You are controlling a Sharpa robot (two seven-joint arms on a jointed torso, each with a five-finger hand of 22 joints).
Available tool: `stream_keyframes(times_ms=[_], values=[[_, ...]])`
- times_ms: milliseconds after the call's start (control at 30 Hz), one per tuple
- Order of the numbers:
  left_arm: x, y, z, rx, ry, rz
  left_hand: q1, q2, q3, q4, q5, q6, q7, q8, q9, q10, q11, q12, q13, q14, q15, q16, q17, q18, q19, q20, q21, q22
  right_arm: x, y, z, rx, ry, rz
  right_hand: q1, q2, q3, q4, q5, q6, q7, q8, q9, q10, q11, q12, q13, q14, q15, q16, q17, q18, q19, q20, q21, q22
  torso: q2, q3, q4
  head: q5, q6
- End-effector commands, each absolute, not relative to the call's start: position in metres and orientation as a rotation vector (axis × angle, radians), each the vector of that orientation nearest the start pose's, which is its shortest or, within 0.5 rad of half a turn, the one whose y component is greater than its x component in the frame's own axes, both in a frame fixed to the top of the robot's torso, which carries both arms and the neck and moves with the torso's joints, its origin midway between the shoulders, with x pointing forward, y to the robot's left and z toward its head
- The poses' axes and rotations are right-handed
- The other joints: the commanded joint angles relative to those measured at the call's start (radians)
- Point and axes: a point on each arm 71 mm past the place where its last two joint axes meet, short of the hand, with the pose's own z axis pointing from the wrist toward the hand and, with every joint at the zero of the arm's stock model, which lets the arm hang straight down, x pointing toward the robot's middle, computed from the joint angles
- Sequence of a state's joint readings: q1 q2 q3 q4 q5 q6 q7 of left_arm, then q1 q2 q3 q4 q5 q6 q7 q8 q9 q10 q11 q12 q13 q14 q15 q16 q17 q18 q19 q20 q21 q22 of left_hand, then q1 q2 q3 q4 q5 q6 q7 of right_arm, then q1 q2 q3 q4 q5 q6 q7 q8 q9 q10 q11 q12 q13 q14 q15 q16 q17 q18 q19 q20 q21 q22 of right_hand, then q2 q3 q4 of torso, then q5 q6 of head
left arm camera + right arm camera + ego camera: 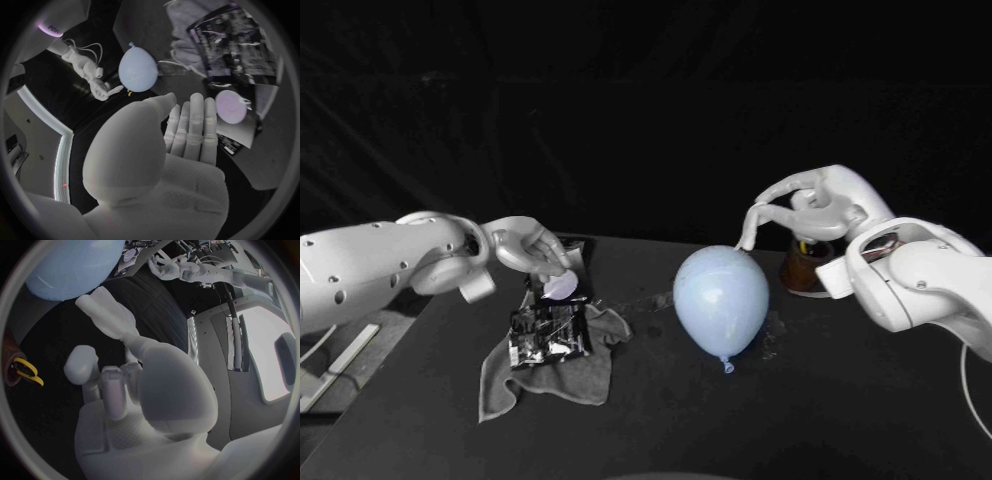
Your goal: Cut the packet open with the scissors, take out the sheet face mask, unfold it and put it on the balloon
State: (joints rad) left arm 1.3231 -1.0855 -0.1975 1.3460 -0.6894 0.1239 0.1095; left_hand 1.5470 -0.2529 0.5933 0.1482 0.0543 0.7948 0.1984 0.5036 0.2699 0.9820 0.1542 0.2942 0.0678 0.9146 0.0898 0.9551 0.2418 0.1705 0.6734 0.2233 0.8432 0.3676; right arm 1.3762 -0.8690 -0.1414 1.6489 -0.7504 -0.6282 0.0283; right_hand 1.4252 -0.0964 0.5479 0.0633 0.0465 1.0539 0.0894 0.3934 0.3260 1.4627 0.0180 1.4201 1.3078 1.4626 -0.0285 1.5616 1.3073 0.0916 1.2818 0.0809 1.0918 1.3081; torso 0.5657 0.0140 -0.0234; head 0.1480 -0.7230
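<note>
Half of the task looks done. The shiny black foil packet (548, 335) lies flat on a crumpled grey cloth (560, 378) on the black table (848, 400). The yellow-handled scissors (24, 372) stand in a brown holder (805, 275) just beyond the pale blue, egg-shaped balloon (721, 288), which lies bare at mid-table. A folded white mask is out, so I judge that only unfolding and laying on are left.

My left hand (531, 252) hovers over the far end of the packet, fingers straight and side by side, palm empty. A pale round disc (560, 287) sits just under it; I cannot tell what it is.

My right hand (805, 210) hangs above the balloon, the folded mask hanging down to its top edge, pinched between thumb and finger.
</note>
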Motion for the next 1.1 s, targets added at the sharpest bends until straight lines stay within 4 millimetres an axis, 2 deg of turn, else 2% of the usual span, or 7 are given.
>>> stream_keyframes(times_ms=[33,300,600,833,867,967,1100], values=[[0.491,0.342,-0.183,-0.791,1.692,-1.231,-0.012,0.008,0.017,-0.005,-0.006,0.042,0.004,-0.002,-0.005,0.049,-0.014,0.010,0.000,-0.009,-0.012,-0.007,-0.003,0.007,-0.017,0.001,0.002,0.000,0.480,-0.191,-0.123,0.405,1.522,0.979,-0.007,0.005,0.000,-0.007,0.004,-0.001,0.006,0.005,0.002,0.024,0.003,-0.005,0.134,0.100,-0.002,0.006,0.250,0.009,0.000,-0.001,0.001,0.130,0.000,-0.0012,-0.0019,-0.064,0.041],[0.495,0.273,-0.178,-0.812,1.586,-1.436,-0.080,-0.012,0.065,-0.006,-0.005,0.076,-0.003,-0.059,-0.033,0.097,-0.012,-0.072,-0.005,-0.103,0.016,-0.159,-0.064,-0.010,-0.129,0.064,-0.190,-0.112,0.476,-0.185,-0.120,0.391,1.537,0.989,-0.007,0.005,0.001,-0.009,0.004,-0.001,0.006,0.007,0.003,0.025,0.003,-0.004,0.135,0.101,-0.002,0.006,0.251,0.009,0.001,0.000,0.002,0.130,0.001,-0.0007,-0.0026,-0.124,0.074],[0.503,0.213,-0.168,-0.759,1.483,-1.560,-0.113,-0.026,0.014,-0.019,-0.005,0.036,0.015,-0.120,-0.050,0.064,0.018,-0.178,-0.005,-0.177,0.063,-0.394,-0.135,-0.054,-0.154,0.069,-0.401,-0.243,0.473,-0.176,-0.109,0.341,1.566,0.998,-0.009,0.005,0.003,-0.012,0.005,-0.002,0.007,0.008,0.003,0.025,0.003,-0.004,0.134,0.101,-0.002,0.006,0.252,0.008,0.004,0.000,0.007,0.131,-0.001,-0.0006,-0.0026,-0.160,0.093],[0.508,0.179,-0.164,-0.715,1.445,-1.607,-0.107,0.001,-0.152,-0.010,-0.005,-0.010,0.014,-0.162,-0.061,-0.014,0.047,-0.231,-0.005,-0.233,0.096,-0.520,-0.164,-0.068,-0.166,0.069,-0.502,-0.298,0.478,-0.169,-0.104,0.274,1.663,0.959,-0.010,0.005,0.004,-0.013,0.005,-0.002,0.007,0.009,0.004,0.024,0.003,-0.005,0.133,0.100,-0.002,0.006,0.250,0.008,0.004,0.000,0.008,0.131,-0.002,-0.0028,-0.0027,-0.178,0.111],[0.508,0.171,-0.164,-0.708,1.445,-1.617,-0.069,0.037,-0.268,0.005,-0.005,-0.018,0.016,-0.177,-0.063,-0.040,0.048,-0.230,-0.004,-0.234,0.101,-0.564,-0.170,-0.074,-0.185,0.069,-0.554,-0.312,0.479,-0.167,-0.102,0.254,1.681,0.946,-0.010,0.005,0.004,-0.013,0.005,-0.002,0.007,0.009,0.004,0.024,0.003,-0.005,0.133,0.100,-0.002,0.006,0.250,0.008,0.004,0.000,0.008,0.131,-0.002,-0.0022,-0.0030,-0.178,0.113],[0.508,0.159,-0.163,-0.699,1.451,-1.637,-0.008,0.067,-0.405,0.055,-0.006,-0.035,0.021,-0.201,-0.066,-0.079,0.047,-0.228,-0.004,-0.257,0.106,-0.629,-0.174,-0.083,-0.223,0.069,-0.619,-0.317,0.481,-0.162,-0.098,0.220,1.705,0.923,-0.010,0.005,0.005,-0.013,0.005,-0.003,0.007,0.009,0.004,0.024,0.003,-0.006,0.133,0.100,-0.002,0.005,0.249,0.007,0.007,0.000,0.011,0.132,-0.001,-0.0008,-0.0031,-0.178,0.117],[0.508,0.145,-0.164,-0.690,1.467,-1.659,0.051,0.066,-0.484,0.131,-0.005,-0.051,0.022,-0.220,-0.067,-0.106,0.050,-0.231,-0.004,-0.270,0.110,-0.678,-0.174,-0.090,-0.264,0.069,-0.671,-0.322,0.484,-0.155,-0.091,0.179,1.721,0.892,-0.011,0.005,0.005,-0.014,0.005,-0.003,0.007,0.010,0.004,0.024,0.003,-0.007,0.132,0.100,-0.002,0.005,0.249,0.007,0.008,0.000,0.013,0.132,-0.001,-0.0010,-0.0020,-0.182,0.121]])
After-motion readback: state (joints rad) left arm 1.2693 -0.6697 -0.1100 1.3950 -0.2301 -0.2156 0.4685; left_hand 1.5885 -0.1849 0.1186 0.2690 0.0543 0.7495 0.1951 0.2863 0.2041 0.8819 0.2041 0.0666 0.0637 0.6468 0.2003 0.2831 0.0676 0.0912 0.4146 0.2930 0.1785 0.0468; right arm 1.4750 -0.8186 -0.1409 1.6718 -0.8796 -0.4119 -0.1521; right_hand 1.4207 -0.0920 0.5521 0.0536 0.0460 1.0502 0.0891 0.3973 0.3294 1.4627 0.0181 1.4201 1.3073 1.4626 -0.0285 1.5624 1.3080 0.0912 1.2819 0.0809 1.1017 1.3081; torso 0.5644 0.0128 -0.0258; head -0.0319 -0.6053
